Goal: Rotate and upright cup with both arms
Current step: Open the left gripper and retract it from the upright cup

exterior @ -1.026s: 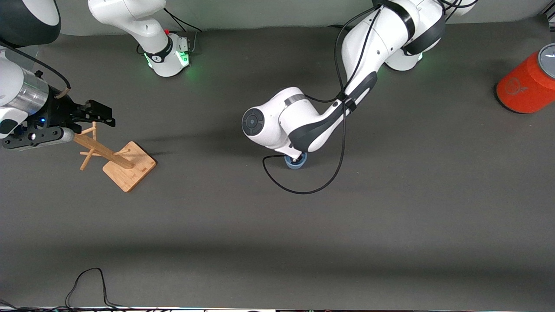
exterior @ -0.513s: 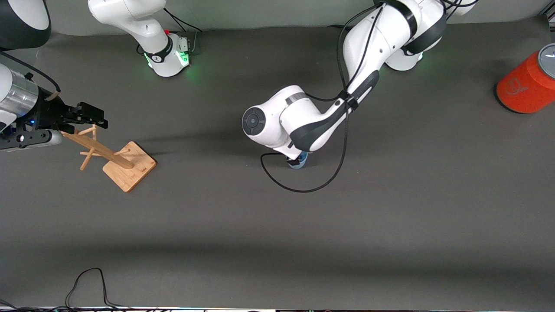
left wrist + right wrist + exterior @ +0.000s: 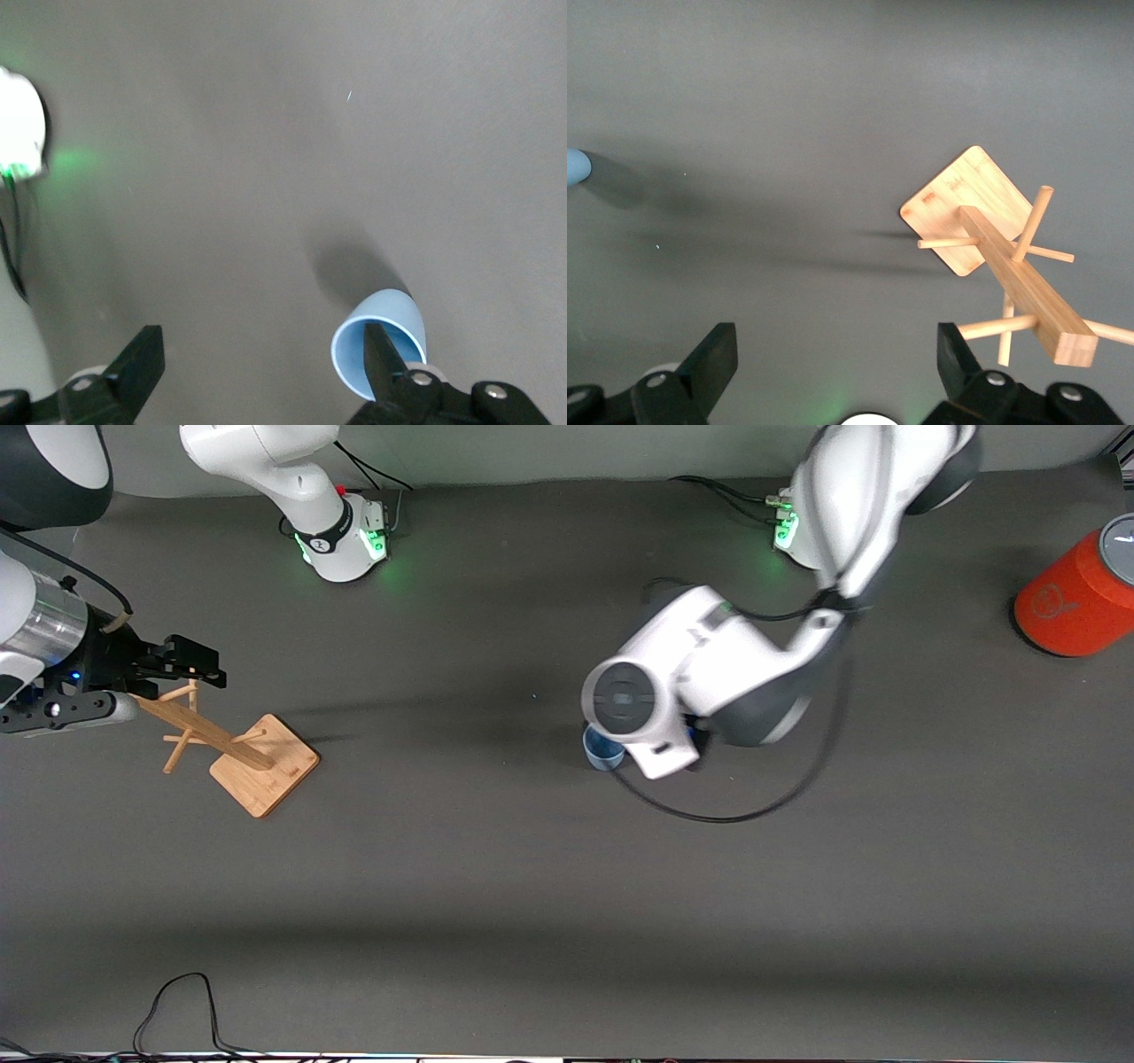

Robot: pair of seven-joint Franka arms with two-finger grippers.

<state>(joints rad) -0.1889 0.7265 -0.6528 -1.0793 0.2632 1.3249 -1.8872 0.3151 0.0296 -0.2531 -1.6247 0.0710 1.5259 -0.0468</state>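
Both hands spread, holding nothing: left hand (image 3: 261, 359) above the upright cup (image 3: 603, 751), right hand (image 3: 833, 367) over the wooden rack (image 3: 232, 746)

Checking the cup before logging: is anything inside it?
The cup stands upright, mouth up; the visible inner wall is bare. The open left hand has one finger covering the bottom.

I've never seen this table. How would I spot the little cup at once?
Start at the dark table and find the left arm's white wrist near its middle. The cup stands upright on the table, peeking out from under it. It is small and light blue, unlike the big orange cylinder or the wooden rack.
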